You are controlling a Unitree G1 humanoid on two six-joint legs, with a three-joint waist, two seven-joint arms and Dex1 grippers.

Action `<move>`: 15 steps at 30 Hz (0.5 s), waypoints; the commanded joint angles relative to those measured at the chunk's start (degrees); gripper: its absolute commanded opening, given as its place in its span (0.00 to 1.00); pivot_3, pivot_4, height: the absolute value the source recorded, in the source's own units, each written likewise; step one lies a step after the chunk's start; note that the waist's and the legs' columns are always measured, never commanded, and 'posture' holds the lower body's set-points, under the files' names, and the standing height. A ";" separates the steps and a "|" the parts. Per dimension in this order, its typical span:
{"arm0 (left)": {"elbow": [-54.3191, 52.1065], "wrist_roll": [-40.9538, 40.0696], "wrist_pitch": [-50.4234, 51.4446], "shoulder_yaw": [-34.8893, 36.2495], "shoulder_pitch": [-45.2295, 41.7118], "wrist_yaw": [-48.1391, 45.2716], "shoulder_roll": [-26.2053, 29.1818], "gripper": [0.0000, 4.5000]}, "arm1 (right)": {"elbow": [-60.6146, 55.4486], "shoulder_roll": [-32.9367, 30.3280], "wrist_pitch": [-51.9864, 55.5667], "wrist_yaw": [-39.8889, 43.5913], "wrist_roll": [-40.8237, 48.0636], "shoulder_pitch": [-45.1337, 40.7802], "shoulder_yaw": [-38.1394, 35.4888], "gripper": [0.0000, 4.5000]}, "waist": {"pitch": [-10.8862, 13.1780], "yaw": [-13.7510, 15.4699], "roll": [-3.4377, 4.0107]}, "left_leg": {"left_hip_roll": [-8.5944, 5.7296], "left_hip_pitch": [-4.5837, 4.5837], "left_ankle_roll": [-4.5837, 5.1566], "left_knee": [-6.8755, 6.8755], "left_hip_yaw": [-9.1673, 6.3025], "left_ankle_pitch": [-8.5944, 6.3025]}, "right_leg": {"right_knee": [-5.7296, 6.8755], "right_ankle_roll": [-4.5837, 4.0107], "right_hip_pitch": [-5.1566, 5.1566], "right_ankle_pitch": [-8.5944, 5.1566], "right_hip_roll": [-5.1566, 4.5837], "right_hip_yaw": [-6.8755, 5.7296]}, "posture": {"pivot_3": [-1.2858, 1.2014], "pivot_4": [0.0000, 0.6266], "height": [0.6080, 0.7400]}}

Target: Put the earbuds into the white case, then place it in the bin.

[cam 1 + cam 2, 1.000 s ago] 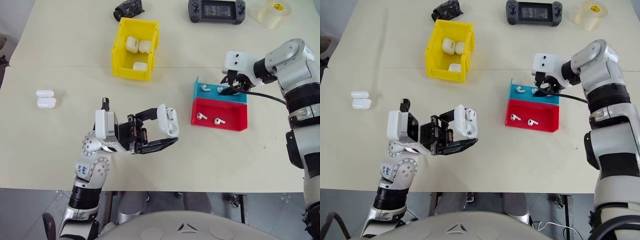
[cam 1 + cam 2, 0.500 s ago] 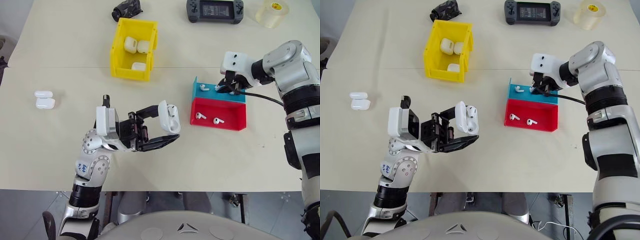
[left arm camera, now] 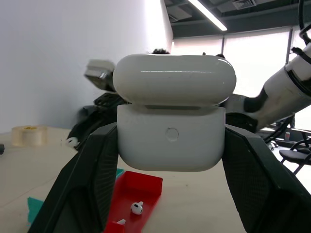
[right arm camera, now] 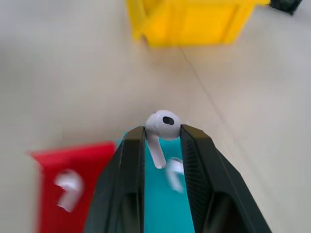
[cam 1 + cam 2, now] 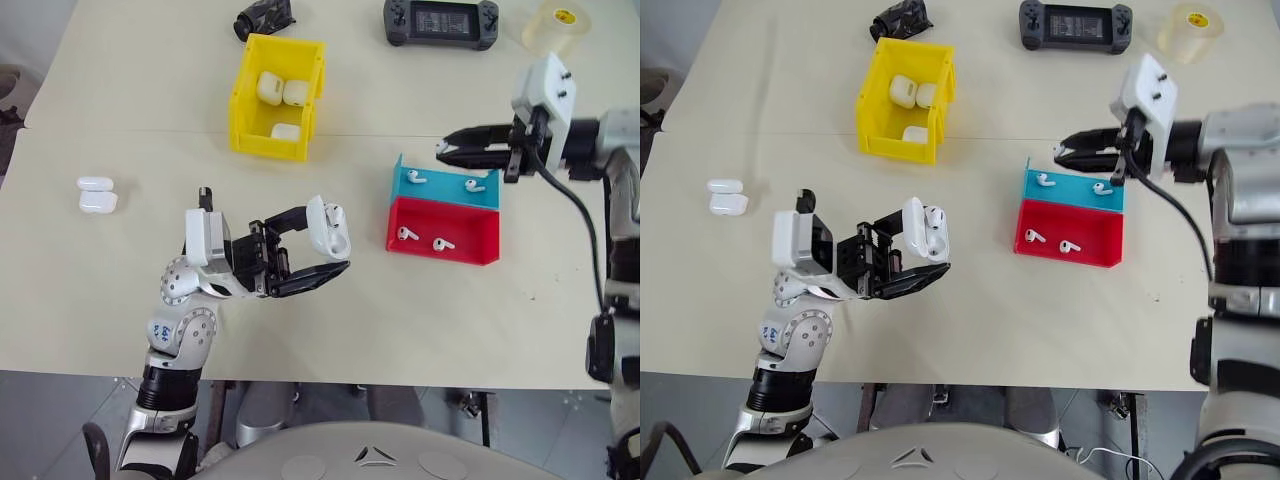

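My left gripper [image 5: 325, 240] is shut on the white case [image 5: 328, 228], held above the table with its lid hinged open; the left wrist view shows the case [image 3: 170, 141] clamped between both fingers. My right gripper [image 5: 445, 150] hovers above the blue tray [image 5: 490, 197], pointing left, shut on one of the earbuds [image 4: 163, 124] at its tips. Two earbuds [image 5: 417, 177] lie in the blue tray and two more [image 5: 405, 233] in the red tray [image 5: 465, 250]. The yellow bin [image 5: 242, 95] stands at the back and holds three white cases.
One more white case lies at the far left of the table. A game controller [image 5: 440, 20], a tape roll [image 5: 560, 22] and a black object [image 5: 262, 17] sit along the far edge.
My right gripper has lifted out of the blue tray with an earbud, risen and turned to point left. The left gripper has kept hold of the case, nearly still.
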 commanded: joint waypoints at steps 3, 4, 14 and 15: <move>3.69 -0.77 -1.55 1.61 -2.94 -1.36 -0.63 0.62 | -22.31 8.52 11.31 -11.57 21.33 9.79 -12.41 0.24 | 0.00 -0.08 0.00 | 0.03 0.03 -0.01 0.00 0.04 0.00 | 0.03 0.00 -0.01 0.00 0.04 0.06 | 0.52 0.24 1.00; 4.61 -0.67 -1.67 1.65 -3.45 -1.78 -0.73 0.62 | -25.30 10.49 13.01 -14.40 24.94 11.23 -13.50 0.24 | 0.00 -0.07 0.00 | 0.02 0.02 -0.02 -0.02 0.04 0.01 | 0.03 0.00 -0.03 0.00 0.03 0.07 | 0.52 0.24 1.00; 8.41 -1.27 -1.35 1.66 -6.51 -5.19 -1.22 0.62 | -41.90 22.50 18.02 -40.18 52.44 19.59 -11.14 0.24 | -0.01 -0.06 -0.01 | -0.04 0.04 0.00 -0.04 0.01 0.00 | 0.04 0.00 0.00 0.00 0.00 0.10 | 0.52 0.24 1.00; 8.54 -1.31 -1.32 1.64 -6.66 -5.37 -1.28 0.62 | -42.45 22.60 17.57 -41.21 53.10 20.04 -10.41 0.24 | -0.01 -0.07 -0.01 | -0.04 0.05 0.00 -0.05 0.01 0.00 | 0.05 0.00 -0.01 0.00 0.01 0.10 | 0.52 0.24 1.00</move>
